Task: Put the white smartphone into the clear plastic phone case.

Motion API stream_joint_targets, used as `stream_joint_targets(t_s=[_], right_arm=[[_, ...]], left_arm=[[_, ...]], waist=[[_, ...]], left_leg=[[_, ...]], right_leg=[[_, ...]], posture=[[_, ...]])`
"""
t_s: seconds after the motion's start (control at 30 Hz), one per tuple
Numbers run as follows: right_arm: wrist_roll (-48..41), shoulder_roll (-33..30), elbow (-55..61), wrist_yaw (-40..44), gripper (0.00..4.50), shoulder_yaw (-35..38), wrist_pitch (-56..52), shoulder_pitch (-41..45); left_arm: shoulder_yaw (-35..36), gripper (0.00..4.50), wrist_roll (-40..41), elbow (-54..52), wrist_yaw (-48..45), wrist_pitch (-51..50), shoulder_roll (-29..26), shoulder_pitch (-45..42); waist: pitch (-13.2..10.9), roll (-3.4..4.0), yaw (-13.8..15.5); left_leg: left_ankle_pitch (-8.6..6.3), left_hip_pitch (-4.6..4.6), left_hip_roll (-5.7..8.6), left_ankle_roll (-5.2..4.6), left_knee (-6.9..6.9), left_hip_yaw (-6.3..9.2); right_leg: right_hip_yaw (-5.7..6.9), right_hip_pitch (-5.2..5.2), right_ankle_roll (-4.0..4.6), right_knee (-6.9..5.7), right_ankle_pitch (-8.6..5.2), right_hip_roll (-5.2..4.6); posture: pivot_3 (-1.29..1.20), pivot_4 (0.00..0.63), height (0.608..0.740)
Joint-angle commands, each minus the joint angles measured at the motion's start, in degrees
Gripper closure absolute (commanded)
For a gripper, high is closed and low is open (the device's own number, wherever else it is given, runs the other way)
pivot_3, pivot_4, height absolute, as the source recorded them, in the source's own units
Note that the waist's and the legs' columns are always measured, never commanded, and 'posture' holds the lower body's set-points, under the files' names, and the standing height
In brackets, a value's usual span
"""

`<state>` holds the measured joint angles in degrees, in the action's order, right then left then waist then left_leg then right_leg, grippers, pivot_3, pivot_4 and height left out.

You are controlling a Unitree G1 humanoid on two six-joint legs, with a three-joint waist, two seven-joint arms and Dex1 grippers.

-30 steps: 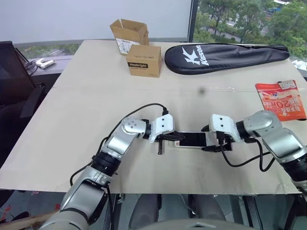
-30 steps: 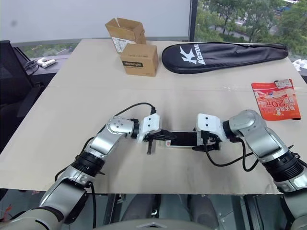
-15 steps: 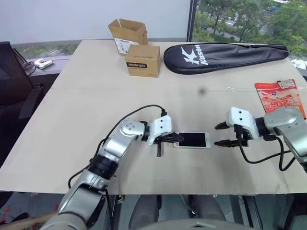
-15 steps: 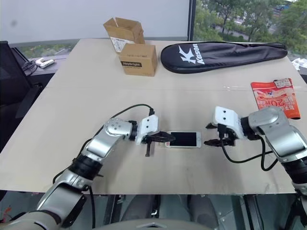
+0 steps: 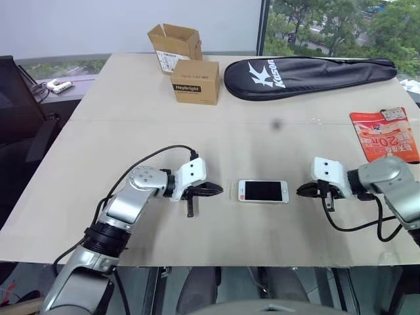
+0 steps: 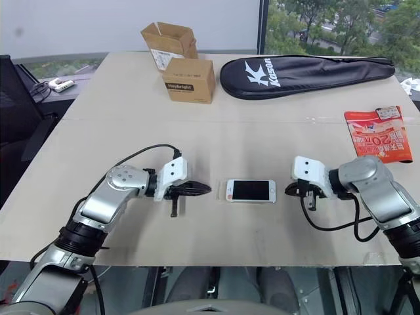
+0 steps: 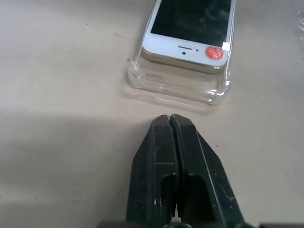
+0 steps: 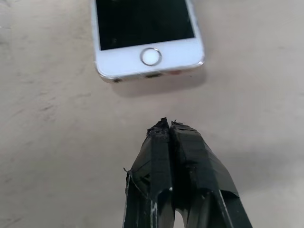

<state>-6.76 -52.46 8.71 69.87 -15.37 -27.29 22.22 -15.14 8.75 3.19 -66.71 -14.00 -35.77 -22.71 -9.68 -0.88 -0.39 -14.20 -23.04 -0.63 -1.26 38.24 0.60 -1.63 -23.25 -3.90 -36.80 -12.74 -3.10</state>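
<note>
Left wrist view shows the slim white smartphone with a black screen (image 7: 190, 28) lying face up inside the clear plastic phone case (image 7: 178, 85), whose transparent rim juts out past the phone's top end. Phone and case rest flat on the beige surface (image 5: 131, 131), between the two grippers. Just beside that jutting rim sits the left gripper (image 7: 171, 124), fingers pressed together, holding nothing. Near the phone's home-button end, the right gripper (image 8: 166, 127) is likewise closed and empty, apart from the phone.
</note>
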Motion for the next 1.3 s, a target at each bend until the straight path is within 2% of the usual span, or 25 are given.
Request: stream_joint_targets(t_s=[0.03,0.37,0.5,0.73,0.83,0.9,1.0,1.13,1.23,1.3], right_arm=[[0.4,0.0,1.6,1.1,4.47,-0.6,0.6,1.6],[2.8,4.3,5.9,0.5,4.47,-5.7,-1.8,5.5],[3.8,4.2,6.3,0.8,4.47,-5.7,-2.2,4.7],[2.7,-2.2,3.6,1.6,4.47,1.3,-0.5,2.6],[0.5,-4.8,2.2,1.1,4.47,6.5,0.1,0.6],[-1.4,-5.2,1.5,0.6,4.47,9.6,0.7,-1.5],[-6.4,-1.4,0.8,-0.7,4.47,14.3,1.9,-3.6],[-15.1,9.0,-0.1,-3.3,4.47,20.8,6.0,-7.2],[-18.7,16.2,-0.1,-5.9,4.47,22.6,9.2,-9.9],[-19.7,18.7,-0.8,-6.8,4.47,22.5,9.7,-11.1]], left_arm=[[-2.8,4.5,-1.8,2.8,1.3,0.6,3.4,-1.0],[-6.5,4.5,-3.3,4.3,3.0,-0.7,12.9,-4.2],[-7.0,4.5,-3.4,1.5,3.4,-2.1,13.8,-2.6],[-1.6,4.5,-1.3,-3.6,3.0,-4.0,7.6,-1.1],[2.8,4.5,3.1,-5.5,3.5,-6.9,7.8,-4.9],[3.2,4.5,5.3,-6.7,3.5,-8.3,9.1,-6.2],[2.1,4.5,6.7,-7.6,3.8,-9.5,11.5,-6.1],[-1.1,4.5,6.7,-6.5,4.9,-9.9,15.4,-4.4],[-5.6,4.5,2.9,-2.6,5.1,-7.0,16.2,-2.8],[-6.6,4.5,1.6,0.4,5.9,-6.1,16.6,-2.7]], waist=[[0.0,0.01,0.5],[0.0,0.02,1.4],[0.1,0.02,1.4],[0.0,0.02,1.1],[0.0,-0.01,1.1],[0.0,0.0,1.2],[0.0,-0.03,1.1],[0.0,-0.03,0.7],[0.0,-0.01,0.7],[0.0,0.02,0.6]], left_leg=[[0.0,0.0,0.02,0.0,0.03,0.0],[0.0,-0.01,0.1,0.0,0.1,0.02],[0.0,0.13,0.1,0.0,0.12,0.05],[0.0,0.03,0.1,0.0,0.08,0.05],[0.0,-0.05,0.07,0.0,0.03,0.03],[0.0,-0.28,0.03,0.0,0.06,0.1],[0.0,-0.46,0.04,0.0,0.1,0.12],[0.01,-0.57,0.05,0.0,0.11,0.11],[0.01,-0.56,0.04,0.01,0.1,0.2],[0.01,-0.55,0.04,0.01,0.1,0.21]], right_leg=[[0.0,0.02,0.0,0.0,0.0,-0.02],[0.01,0.08,0.13,0.01,-0.07,-0.06],[0.02,0.27,0.21,0.03,-0.12,-0.07],[0.03,0.17,0.18,0.06,-0.11,-0.12],[0.03,0.02,-0.01,0.05,0.0,-0.09],[0.08,-0.17,0.0,0.02,0.01,-0.02],[0.1,-0.29,-0.01,0.03,0.01,-0.03],[0.06,-0.4,-0.02,0.03,0.02,-0.01],[0.11,-0.41,-0.02,-0.03,0.02,0.04],[0.11,-0.41,-0.01,-0.04,0.02,0.07]], posture=[[0.0,0.15,0.74],[0.0,0.15,0.74],[0.0,0.15,0.74],[0.0,0.15,0.74],[0.0,0.15,0.74],[0.0,0.15,0.74],[0.0,0.15,0.74],[0.0,0.15,0.74],[0.0,0.15,0.74],[0.0,0.15,0.74]])
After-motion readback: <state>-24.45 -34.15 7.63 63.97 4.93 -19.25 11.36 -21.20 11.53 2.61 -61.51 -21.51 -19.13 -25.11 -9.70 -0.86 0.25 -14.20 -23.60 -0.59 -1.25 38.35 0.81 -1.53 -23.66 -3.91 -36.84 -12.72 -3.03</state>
